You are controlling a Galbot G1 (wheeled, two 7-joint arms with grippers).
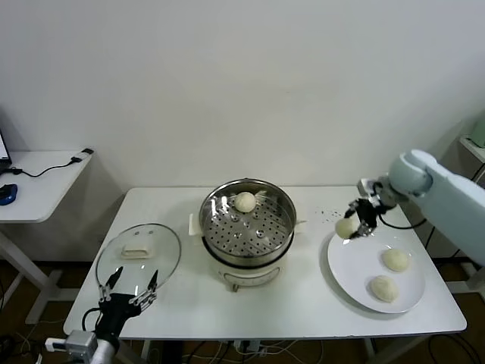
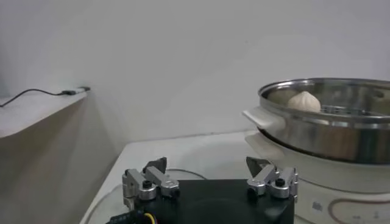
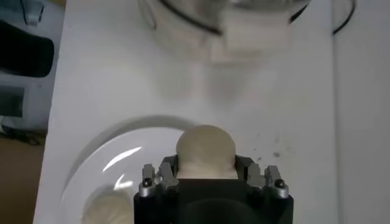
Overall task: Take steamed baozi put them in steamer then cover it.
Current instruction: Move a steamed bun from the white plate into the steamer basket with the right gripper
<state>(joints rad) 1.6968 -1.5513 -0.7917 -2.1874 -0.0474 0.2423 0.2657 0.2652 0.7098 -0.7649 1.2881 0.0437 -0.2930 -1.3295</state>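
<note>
While the right gripper [image 1: 356, 225] is pinching 1 pale round dough bun [image 1: 346, 227] above the white oval plate [image 1: 356, 267], a weak squeeze risks dropping it short of the shiny steel steamer [image 1: 248, 221]; the left gripper [image 1: 130, 289] is idling open near the desk's [image 1: 303, 299] front edge.

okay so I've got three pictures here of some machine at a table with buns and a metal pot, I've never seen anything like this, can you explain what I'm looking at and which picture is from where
It is a robot with two arms, each ending in a claw. The wide picture comes from a camera on its head, looking down at a white table. The other two come from cameras on its wrists.

On the table: a steel steamer with one bun already inside, a glass lid lying to its left, and a white plate on the right with two buns.

The right claw is shut on a fourth bun, held above the plate's edge. The right wrist picture shows that bun up close.

The left claw is open and empty, parked low near the lid.
</note>
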